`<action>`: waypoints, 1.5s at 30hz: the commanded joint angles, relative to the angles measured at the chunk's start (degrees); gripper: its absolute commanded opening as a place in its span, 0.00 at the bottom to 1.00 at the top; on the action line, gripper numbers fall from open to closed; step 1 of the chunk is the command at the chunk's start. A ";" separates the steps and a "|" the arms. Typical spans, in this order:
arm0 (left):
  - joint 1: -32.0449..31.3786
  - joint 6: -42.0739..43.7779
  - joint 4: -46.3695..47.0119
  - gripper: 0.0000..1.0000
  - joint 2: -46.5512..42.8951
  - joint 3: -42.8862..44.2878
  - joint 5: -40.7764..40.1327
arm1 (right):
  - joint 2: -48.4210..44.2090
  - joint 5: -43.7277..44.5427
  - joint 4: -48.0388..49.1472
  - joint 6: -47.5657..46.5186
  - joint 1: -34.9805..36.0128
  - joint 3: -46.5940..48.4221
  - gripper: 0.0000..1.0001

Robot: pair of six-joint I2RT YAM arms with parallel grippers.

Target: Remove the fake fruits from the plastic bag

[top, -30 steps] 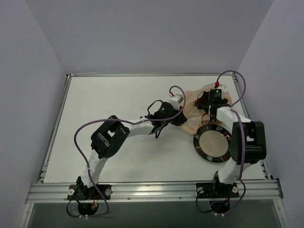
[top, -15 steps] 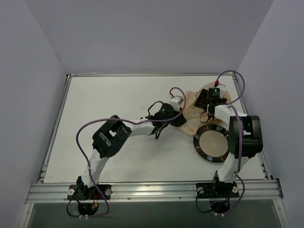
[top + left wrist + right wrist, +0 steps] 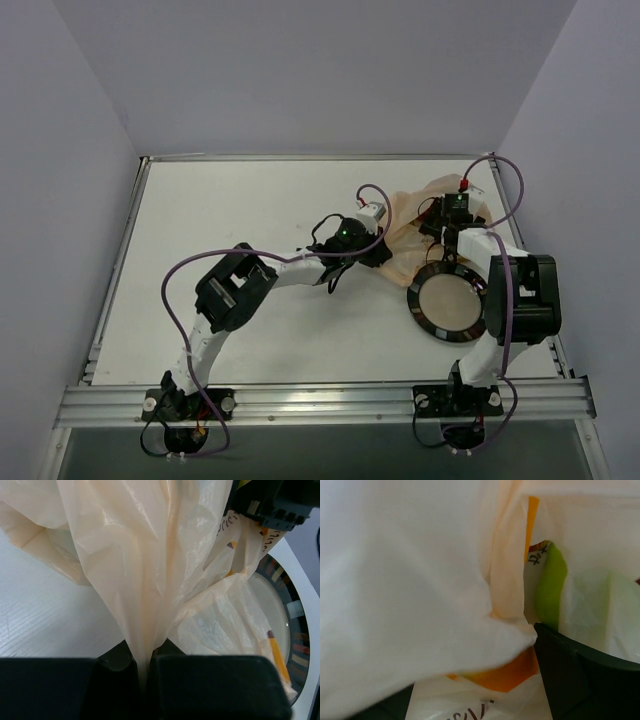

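The plastic bag [image 3: 403,228] is lying far right on the counter [image 3: 250,210], the left pincer [image 3: 143,666] nipping a gathered fold, the right pincer [image 3: 438,217] buried in it, grip impossible to tell. A green fruit [image 3: 551,585] is showing inside; nothing seems out yet.

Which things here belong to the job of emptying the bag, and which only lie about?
Job: crinkly pale peach plastic bag; green plastic fruit inside it; left gripper, shut on the bag; right gripper.
Lying about: round black-rimmed plate.
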 commanded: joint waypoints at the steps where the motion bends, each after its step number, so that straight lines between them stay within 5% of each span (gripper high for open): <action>1: -0.03 -0.06 2.20 0.02 -2.96 0.62 -0.55 | 3.19 -2.07 -2.82 0.24 -0.36 -0.12 0.84; 2: -0.03 0.11 2.11 0.02 -3.31 0.53 -0.55 | 3.90 -3.39 -2.82 0.51 -0.27 -0.04 0.91; 8: -0.12 0.20 1.58 0.02 -3.75 1.05 -0.55 | 0.93 -3.49 -4.13 0.51 -0.01 0.40 0.96; 10: -0.12 0.29 1.49 0.03 -3.75 1.49 -0.63 | 0.13 -3.40 -4.14 -0.11 -0.18 0.32 0.83; 11: -0.03 0.46 1.23 0.02 -3.58 1.84 -0.63 | -0.57 -3.31 -4.05 0.15 -0.27 0.32 0.63; 14: 0.32 0.73 0.53 0.03 -3.57 3.25 -0.98 | -3.46 -3.49 -2.30 0.59 -0.18 0.93 0.45; 22: 0.76 1.43 -2.19 0.02 -3.40 8.43 -0.81 | -14.19 -0.33 -1.85 -0.81 2.89 1.55 0.48; 35: 3.22 -0.59 -2.20 0.02 -1.29 13.62 2.26 | -35.72 -7.36 -10.80 1.91 6.05 -7.84 0.49; 45: 4.01 -0.50 -0.62 0.02 -1.55 13.54 3.14 | -50.67 -0.60 -22.32 15.26 12.74 -21.19 0.48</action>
